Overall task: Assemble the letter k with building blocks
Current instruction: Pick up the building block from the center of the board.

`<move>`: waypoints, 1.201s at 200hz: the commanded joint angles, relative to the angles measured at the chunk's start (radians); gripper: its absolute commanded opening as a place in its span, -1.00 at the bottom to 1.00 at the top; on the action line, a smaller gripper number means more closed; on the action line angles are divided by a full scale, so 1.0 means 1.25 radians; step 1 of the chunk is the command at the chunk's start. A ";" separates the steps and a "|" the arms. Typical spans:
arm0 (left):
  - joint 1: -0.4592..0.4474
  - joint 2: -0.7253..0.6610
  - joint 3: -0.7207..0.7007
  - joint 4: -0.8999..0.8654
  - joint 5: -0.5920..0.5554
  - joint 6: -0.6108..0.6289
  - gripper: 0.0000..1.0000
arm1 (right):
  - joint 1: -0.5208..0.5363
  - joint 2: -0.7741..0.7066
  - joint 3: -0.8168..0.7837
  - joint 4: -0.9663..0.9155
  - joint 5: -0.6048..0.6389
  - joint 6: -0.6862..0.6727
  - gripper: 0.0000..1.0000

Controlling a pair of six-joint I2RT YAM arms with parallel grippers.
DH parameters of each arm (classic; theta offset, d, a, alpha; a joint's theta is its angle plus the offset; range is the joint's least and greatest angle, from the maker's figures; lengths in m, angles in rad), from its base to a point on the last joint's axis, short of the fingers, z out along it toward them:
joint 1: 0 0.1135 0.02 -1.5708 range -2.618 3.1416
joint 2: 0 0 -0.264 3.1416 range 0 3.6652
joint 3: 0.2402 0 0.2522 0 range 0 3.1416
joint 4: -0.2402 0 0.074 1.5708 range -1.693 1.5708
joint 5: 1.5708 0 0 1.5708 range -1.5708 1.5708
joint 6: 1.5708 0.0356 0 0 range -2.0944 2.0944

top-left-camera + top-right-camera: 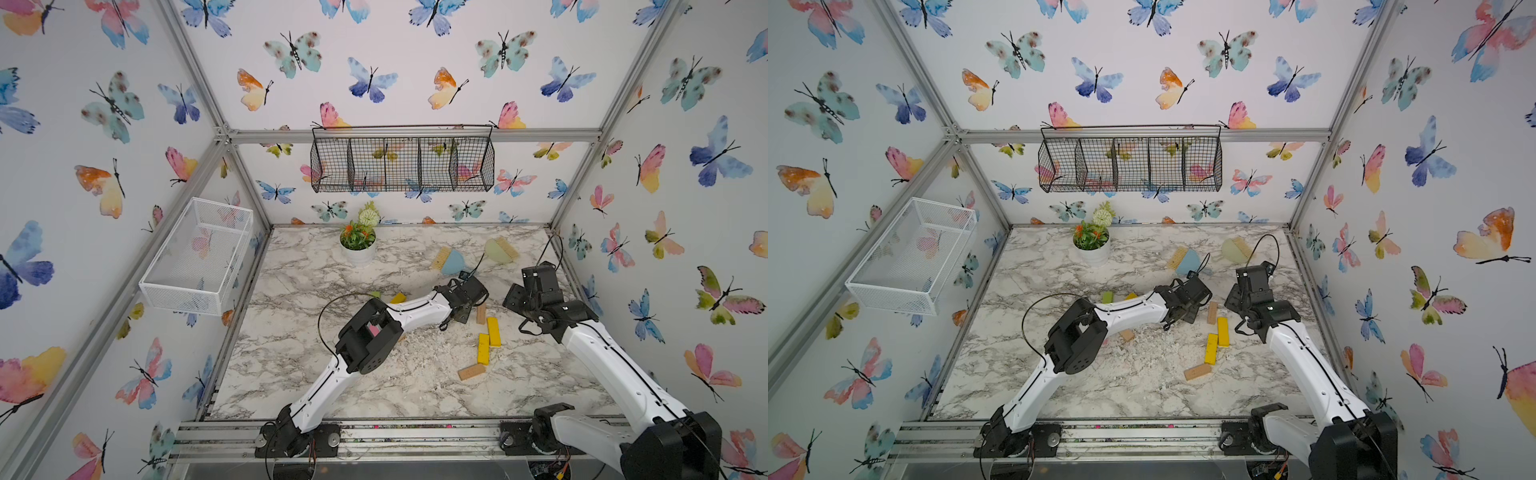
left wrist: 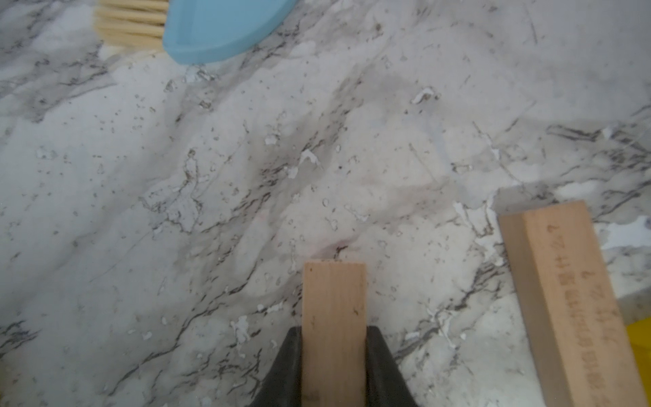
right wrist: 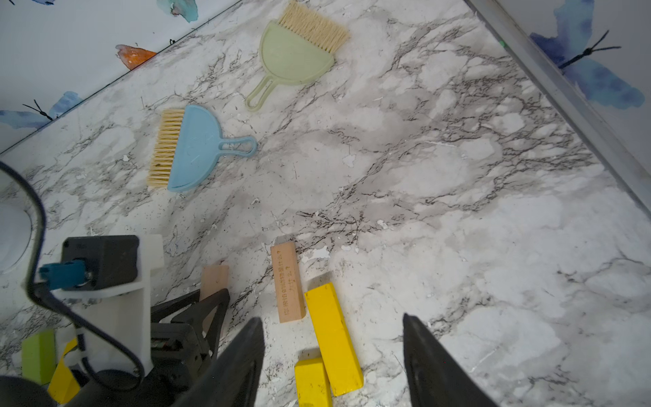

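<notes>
My left gripper is shut on the end of a plain tan building block, held low over the marble table. An engraved tan block lies just beside it, also seen in a top view. Two yellow blocks lie side by side near it, and another tan block lies closer to the front. My right gripper hangs open above the yellow blocks, holding nothing. A lime-green block and a third yellow one lie behind the left arm.
A blue brush and a green brush lie toward the back right. A potted plant stands at the back. A white basket hangs on the left wall, a black wire basket on the rear wall.
</notes>
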 commanded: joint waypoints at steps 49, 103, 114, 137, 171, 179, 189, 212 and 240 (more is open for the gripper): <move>0.084 -0.135 -0.114 -0.069 -0.067 -0.131 -0.57 | -0.004 0.005 -0.020 0.008 -0.023 0.003 0.28; 0.124 -0.153 -0.165 -0.077 -0.049 -0.171 -0.58 | -0.004 0.014 -0.025 0.016 -0.041 -0.002 0.28; 0.127 -0.150 -0.164 -0.077 -0.043 -0.172 -0.58 | -0.004 0.015 -0.025 0.016 -0.042 -0.003 0.28; 0.129 -0.138 -0.155 -0.077 -0.034 -0.172 -0.57 | -0.004 0.017 -0.025 0.015 -0.045 -0.003 0.28; 0.130 -0.125 -0.143 -0.077 -0.032 -0.172 -0.57 | -0.004 0.021 -0.025 0.017 -0.050 -0.003 0.27; 0.131 -0.122 -0.142 -0.078 -0.032 -0.174 -0.58 | -0.003 0.021 -0.025 0.019 -0.052 -0.003 0.27; 0.131 -0.117 -0.136 -0.080 -0.031 -0.177 -0.58 | -0.004 0.023 -0.025 0.018 -0.053 -0.003 0.27; 0.132 -0.109 -0.134 -0.079 -0.017 -0.188 -0.58 | -0.004 0.023 -0.026 0.018 -0.055 -0.004 0.27; 0.133 -0.102 -0.129 -0.079 0.002 -0.197 -0.58 | -0.004 0.023 -0.028 0.018 -0.055 -0.005 0.27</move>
